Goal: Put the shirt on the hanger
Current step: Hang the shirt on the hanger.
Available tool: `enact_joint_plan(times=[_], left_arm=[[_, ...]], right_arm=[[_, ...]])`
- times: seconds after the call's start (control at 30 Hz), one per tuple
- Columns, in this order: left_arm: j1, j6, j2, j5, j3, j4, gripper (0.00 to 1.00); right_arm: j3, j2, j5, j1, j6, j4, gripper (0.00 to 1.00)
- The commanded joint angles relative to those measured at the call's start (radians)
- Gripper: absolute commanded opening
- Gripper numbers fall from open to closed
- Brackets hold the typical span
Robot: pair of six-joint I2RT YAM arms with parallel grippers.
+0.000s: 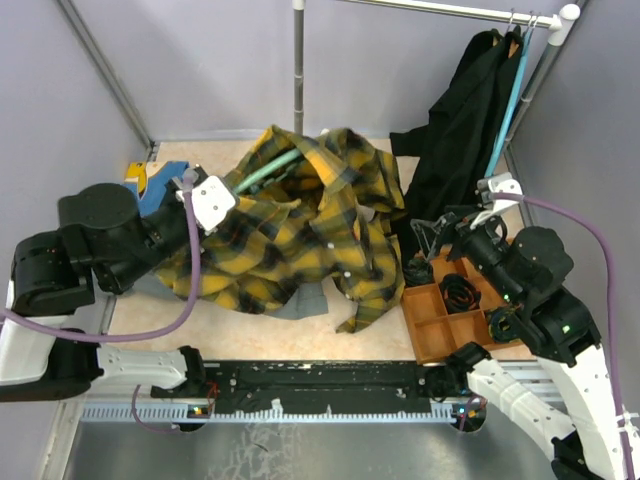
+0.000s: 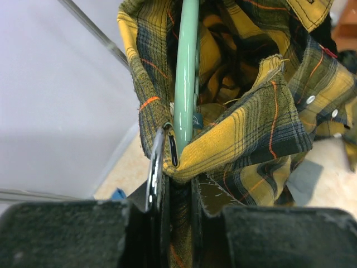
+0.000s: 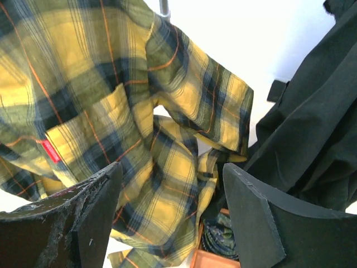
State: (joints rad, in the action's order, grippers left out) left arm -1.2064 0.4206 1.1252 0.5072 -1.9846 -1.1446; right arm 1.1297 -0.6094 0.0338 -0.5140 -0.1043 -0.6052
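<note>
**The shirt could slide off the hanger**

We see the left claw (image 2: 181,178) pinched tight on the hanger (image 2: 185,72) and on a fold of the shirt (image 2: 268,139) at the same time. The hanger is held up above the table, a bit left of the middle. Most of it is tucked inside the shirt, and only a bit of green bar pokes out. The right claw (image 3: 167,215) is wide apart with nothing in it. It is near the shirt's right side, just beside the black clothes (image 3: 312,128).

We think the shirt could slip. Its cloth is soft and floppy, and the hanger is hard, smooth, shiny plastic. If the left claw tips the bar, the cloth may slide off. The shirt is also bunched up, so one shoulder may miss the hanger. The right claw could grab the black clothes by mistake or bump the orange tray (image 1: 440,320).

The shirt is thin yellow and dark checked cloth with small white buttons. The tray is stiff, with little boxes.
</note>
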Motion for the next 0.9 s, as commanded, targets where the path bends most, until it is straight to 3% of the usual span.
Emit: enact_joint_plan(times=[0.0,0.13,0.3,0.47,0.7,0.87], left_arm=[[0.001,0.221,-0.003,0.045,-0.057,0.296,0.00],[0.002,0.316,0.082,-0.036,-0.228,0.269,0.00],[0.002,0.306,0.053,-0.117,-0.175,0.323,0.00],[0.001,0.267,0.026,-0.135,-0.144,0.325,0.00],[0.002,0.248,0.037,-0.137,-0.168,0.313,0.00],[0.001,0.240,0.058,-0.135,-0.176,0.307,0.00]], right_arm=[[0.065,-0.023,0.024,0.005,0.027,0.112,0.73],[0.099,-0.021,0.021,0.005,0.056,0.116,0.74],[0.084,0.018,-0.142,0.005,0.100,0.197,0.79],[-0.016,0.046,-0.241,0.005,0.044,0.391,0.83],[0.003,-0.106,-0.451,0.005,-0.122,0.588,0.87],[0.022,-0.202,-0.465,0.004,-0.160,0.651,0.87]])
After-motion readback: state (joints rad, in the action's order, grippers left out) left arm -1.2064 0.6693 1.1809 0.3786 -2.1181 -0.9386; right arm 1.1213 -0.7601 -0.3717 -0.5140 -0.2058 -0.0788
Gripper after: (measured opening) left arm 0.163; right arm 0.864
